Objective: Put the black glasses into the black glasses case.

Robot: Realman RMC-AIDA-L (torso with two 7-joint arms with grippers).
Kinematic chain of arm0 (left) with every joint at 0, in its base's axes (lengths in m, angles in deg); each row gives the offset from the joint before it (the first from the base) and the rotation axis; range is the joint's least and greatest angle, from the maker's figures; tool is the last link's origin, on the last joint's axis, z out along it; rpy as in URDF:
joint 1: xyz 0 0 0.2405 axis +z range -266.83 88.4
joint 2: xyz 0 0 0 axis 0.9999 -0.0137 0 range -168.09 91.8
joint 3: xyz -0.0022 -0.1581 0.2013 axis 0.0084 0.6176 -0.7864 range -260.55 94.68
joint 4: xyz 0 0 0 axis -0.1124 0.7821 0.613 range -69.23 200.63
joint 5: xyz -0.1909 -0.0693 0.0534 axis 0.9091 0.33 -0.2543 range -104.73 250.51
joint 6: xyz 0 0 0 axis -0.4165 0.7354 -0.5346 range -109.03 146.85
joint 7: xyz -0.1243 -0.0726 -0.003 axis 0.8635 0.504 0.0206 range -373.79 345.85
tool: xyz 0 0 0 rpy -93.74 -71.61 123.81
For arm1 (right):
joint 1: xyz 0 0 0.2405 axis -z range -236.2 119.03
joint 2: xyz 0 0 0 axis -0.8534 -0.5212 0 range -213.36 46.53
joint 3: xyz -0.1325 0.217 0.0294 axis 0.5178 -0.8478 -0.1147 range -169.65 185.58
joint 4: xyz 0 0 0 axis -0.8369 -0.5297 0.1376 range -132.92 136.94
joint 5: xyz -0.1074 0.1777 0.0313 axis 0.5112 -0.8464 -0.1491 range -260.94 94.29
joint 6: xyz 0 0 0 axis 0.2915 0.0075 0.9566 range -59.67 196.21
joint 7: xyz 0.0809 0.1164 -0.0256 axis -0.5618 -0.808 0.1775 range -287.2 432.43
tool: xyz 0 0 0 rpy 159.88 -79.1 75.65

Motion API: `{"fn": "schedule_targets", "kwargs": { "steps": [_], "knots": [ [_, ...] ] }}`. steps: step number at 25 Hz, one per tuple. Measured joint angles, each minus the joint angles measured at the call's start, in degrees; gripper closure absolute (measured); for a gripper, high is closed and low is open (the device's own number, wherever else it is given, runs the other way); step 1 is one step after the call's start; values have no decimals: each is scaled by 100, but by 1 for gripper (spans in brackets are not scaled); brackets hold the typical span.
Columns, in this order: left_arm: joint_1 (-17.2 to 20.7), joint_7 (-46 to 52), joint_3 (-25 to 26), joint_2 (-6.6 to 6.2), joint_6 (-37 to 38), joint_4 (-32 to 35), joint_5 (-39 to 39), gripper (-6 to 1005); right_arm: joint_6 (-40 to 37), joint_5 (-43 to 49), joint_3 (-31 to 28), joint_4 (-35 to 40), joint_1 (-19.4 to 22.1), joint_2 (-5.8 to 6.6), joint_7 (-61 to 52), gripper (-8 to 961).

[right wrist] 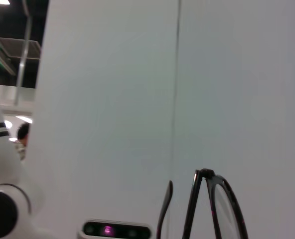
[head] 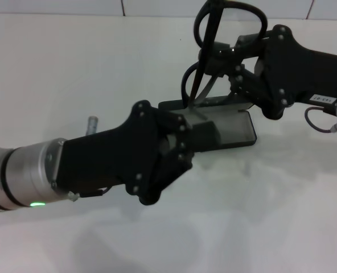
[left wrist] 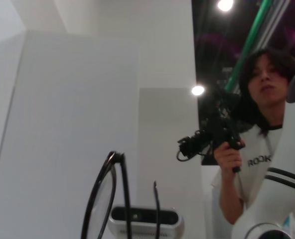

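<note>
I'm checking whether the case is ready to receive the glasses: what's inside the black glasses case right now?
The open black glasses case shows only bare greyish lining. Its near-left end is covered by the left end effector. The black glasses are above it, in the right end effector.

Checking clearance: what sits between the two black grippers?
In the head view, the open matte black glasses case lies between left gripper and right gripper.

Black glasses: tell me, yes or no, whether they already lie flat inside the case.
No: in the head view the black glasses stand upright above the open black glasses case.
</note>
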Motion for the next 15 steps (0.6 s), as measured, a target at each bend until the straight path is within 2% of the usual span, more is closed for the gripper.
{"fn": "schedule_targets", "kwargs": {
  "steps": [15],
  "knots": [
    [-31,9,56,31,-242,-59,-7,966,-413,58,92,-261,-214,-9,48,850]
  ]
}}
